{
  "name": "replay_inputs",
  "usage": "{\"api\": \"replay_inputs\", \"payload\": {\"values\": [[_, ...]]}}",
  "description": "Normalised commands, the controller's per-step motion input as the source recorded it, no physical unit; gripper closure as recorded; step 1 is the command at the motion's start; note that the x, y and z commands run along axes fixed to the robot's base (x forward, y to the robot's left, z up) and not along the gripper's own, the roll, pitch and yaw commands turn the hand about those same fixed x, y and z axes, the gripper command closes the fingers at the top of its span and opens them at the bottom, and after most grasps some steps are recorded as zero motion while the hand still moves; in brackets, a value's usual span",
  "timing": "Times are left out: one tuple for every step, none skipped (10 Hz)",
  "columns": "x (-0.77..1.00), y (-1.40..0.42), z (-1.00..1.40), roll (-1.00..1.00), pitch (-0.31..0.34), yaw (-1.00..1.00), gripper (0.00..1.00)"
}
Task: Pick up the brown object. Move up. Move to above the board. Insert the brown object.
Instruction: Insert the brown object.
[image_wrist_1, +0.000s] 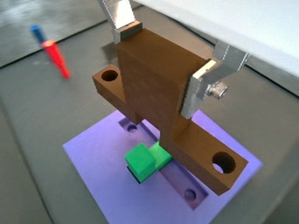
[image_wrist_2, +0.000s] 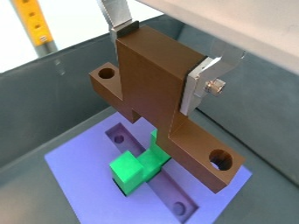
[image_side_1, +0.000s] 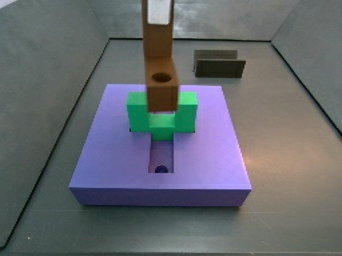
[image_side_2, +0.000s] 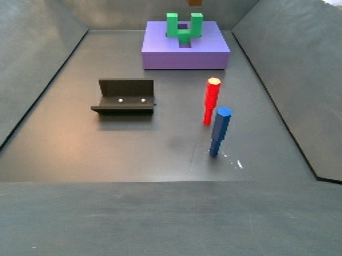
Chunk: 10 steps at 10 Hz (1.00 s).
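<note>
My gripper (image_wrist_1: 165, 59) is shut on the brown object (image_wrist_1: 158, 83), silver fingers (image_wrist_1: 201, 87) clamped on its two sides; both wrist views show this. In a side view the brown object (image_side_1: 160, 70) hangs upright from the gripper (image_side_1: 158, 10), round hole near its lower end. That lower end hangs above the green bracket (image_side_1: 140, 112), over the groove of the lavender board (image_side_1: 114, 160). It does not touch the groove. Under the piece in a wrist view lie the board (image_wrist_2: 82, 171) and the green bracket (image_wrist_2: 135, 168).
The dark fixture (image_side_2: 124, 97) stands on the grey floor, seen behind the board in a side view as the fixture (image_side_1: 221, 65). A red piece (image_side_2: 211, 100) and a blue piece (image_side_2: 221, 132) stand upright nearby. Grey walls enclose the floor.
</note>
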Motion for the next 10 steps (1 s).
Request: {"api": "replay_inputs", "payload": {"values": [[0.40, 0.00, -0.33, -0.11, 0.000, -0.63, 1.00], [0.19, 0.00, -0.37, -0.05, 0.000, -0.20, 1.00], [0.21, 0.00, -0.37, -0.03, 0.000, 0.00, 1.00], [0.15, 0.02, -0.40, 0.00, -0.006, 0.00, 1.00], [0.00, 0.05, -0.17, 0.11, 0.000, 0.06, 1.00], [-0.03, 0.00, -0.16, 0.19, -0.107, 0.24, 1.00], [0.00, -0.10, -0.09, 0.27, -0.210, 0.27, 1.00], [0.05, -0.11, -0.09, 0.21, -0.259, 0.17, 1.00], [0.08, -0.04, -0.21, 0.06, -0.276, 0.10, 1.00], [0.01, 0.00, -0.20, 0.05, -0.117, 0.02, 1.00]]}}
